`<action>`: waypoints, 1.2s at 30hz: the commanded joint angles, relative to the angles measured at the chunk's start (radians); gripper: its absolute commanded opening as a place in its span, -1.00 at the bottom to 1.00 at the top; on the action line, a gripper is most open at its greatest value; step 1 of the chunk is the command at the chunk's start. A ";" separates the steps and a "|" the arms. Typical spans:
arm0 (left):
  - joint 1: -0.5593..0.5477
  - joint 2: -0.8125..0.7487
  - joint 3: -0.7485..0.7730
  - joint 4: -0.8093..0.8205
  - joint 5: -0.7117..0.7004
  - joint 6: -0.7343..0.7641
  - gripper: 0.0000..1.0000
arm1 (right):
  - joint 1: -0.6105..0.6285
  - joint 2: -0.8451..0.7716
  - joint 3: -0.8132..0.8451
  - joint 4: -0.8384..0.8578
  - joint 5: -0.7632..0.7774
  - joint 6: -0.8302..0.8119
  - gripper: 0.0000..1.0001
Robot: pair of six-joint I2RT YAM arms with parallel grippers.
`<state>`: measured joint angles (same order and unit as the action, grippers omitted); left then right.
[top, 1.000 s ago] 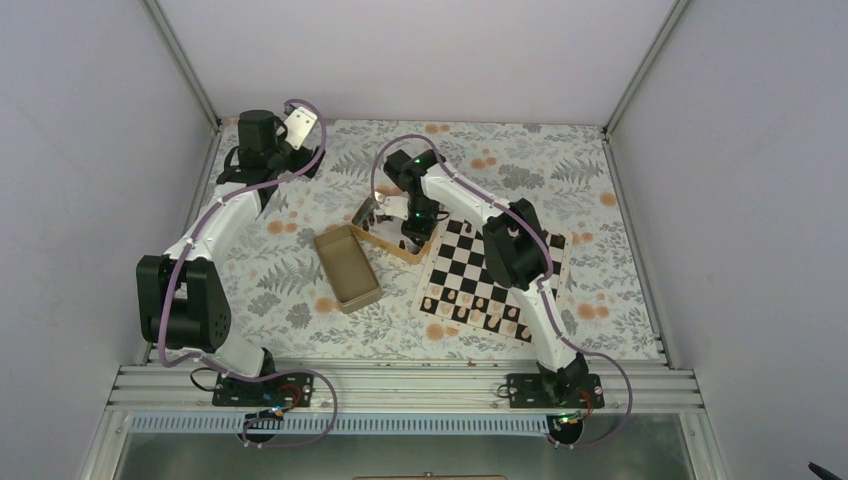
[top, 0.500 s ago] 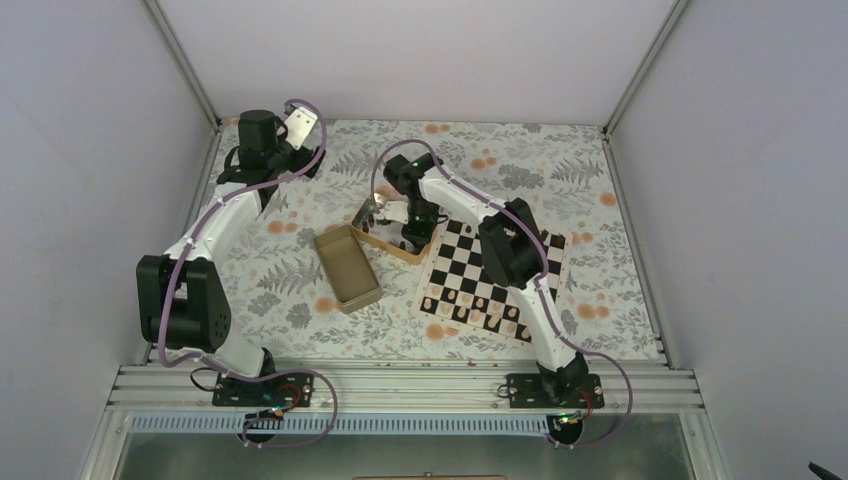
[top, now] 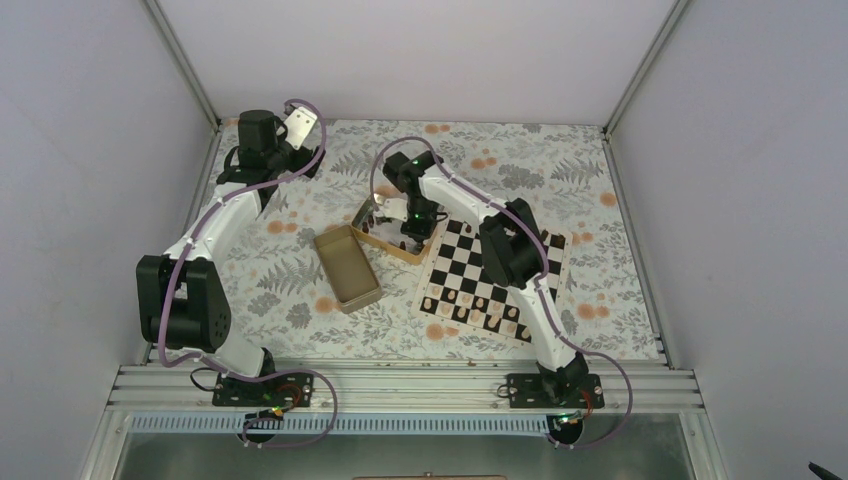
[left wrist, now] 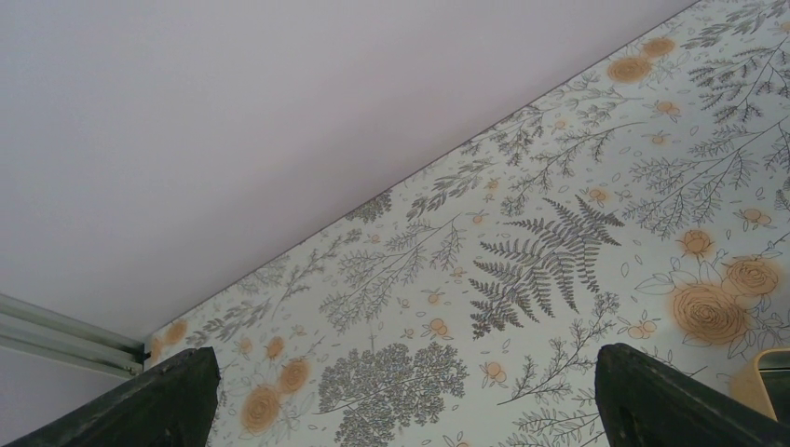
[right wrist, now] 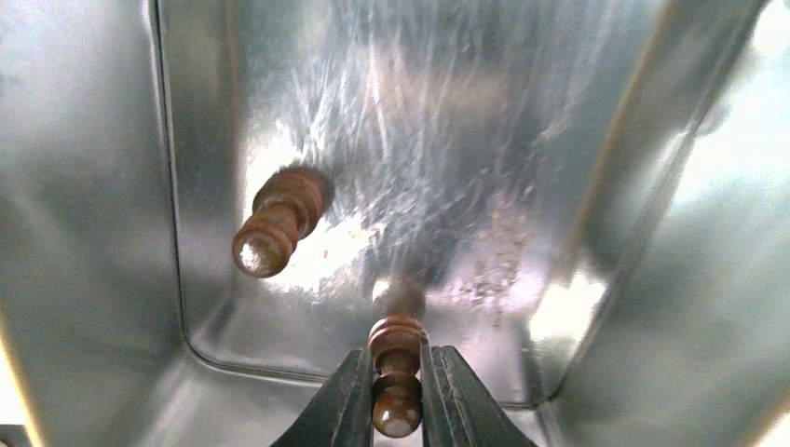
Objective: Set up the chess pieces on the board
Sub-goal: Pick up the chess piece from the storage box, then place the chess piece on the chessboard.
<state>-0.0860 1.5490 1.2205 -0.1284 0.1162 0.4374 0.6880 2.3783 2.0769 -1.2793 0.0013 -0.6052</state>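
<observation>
Right pincer (right wrist: 396,396) is clamped narrowly on a dark chess piece (right wrist: 396,358) near its head inside the tin (right wrist: 447,140), presumably so it can be lifted to the board (top: 495,275) just beside, while the left pincer (left wrist: 401,410) is held wide, empty, above the tabletop (left wrist: 559,233).

Right tool (right wrist: 396,365) grips a chess piece (right wrist: 396,333) (downward); left tool (left wrist: 402,377) seemingly spread.
</observation>
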 commanded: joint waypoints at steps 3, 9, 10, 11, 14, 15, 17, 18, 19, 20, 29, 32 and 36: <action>0.005 -0.026 -0.008 0.026 0.011 0.009 1.00 | 0.006 -0.024 0.087 -0.008 -0.002 -0.011 -0.72; 0.005 -0.029 -0.006 0.022 0.013 0.009 1.00 | -0.006 -0.076 0.085 -0.008 0.009 -0.010 -0.73; 0.005 -0.028 -0.005 0.021 0.013 0.009 1.00 | -0.013 -0.093 0.078 -0.008 0.010 -0.009 -0.73; 0.005 -0.028 -0.005 0.020 0.013 0.009 1.00 | -0.022 -0.110 0.067 -0.008 0.010 -0.007 -0.73; 0.005 -0.029 -0.001 0.019 0.013 0.009 1.00 | -0.059 -0.179 0.012 -0.007 -0.001 -0.002 -0.71; 0.004 -0.028 0.000 0.020 0.013 0.009 1.00 | -0.074 -0.207 -0.002 -0.007 -0.001 0.000 -0.71; 0.004 -0.029 0.001 0.020 0.011 0.009 1.00 | -0.105 -0.263 -0.061 -0.005 -0.006 0.003 -0.71; 0.005 -0.028 0.001 0.020 0.009 0.010 1.00 | -0.122 -0.294 -0.086 -0.003 -0.011 0.004 -0.71; 0.004 -0.028 0.002 0.019 0.006 0.010 1.00 | -0.144 -0.321 -0.115 -0.001 -0.016 0.003 -0.70; 0.005 -0.029 0.002 0.019 0.004 0.010 1.00 | -0.167 -0.351 -0.145 0.003 -0.022 0.003 -0.70; 0.005 -0.023 0.008 0.017 0.004 0.011 1.00 | -0.412 -0.554 -0.477 0.112 -0.066 -0.027 -0.68; 0.004 -0.018 0.015 0.015 0.009 0.009 1.00 | -0.480 -0.570 -0.568 0.162 -0.080 -0.041 -0.68; 0.005 -0.015 0.020 0.009 0.012 0.007 1.00 | -0.525 -0.568 -0.639 0.218 -0.115 -0.051 -0.67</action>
<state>-0.0853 1.5490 1.2205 -0.1291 0.1162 0.4377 0.1902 1.8290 1.4887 -1.1439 -0.0544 -0.6285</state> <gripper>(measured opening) 0.999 0.162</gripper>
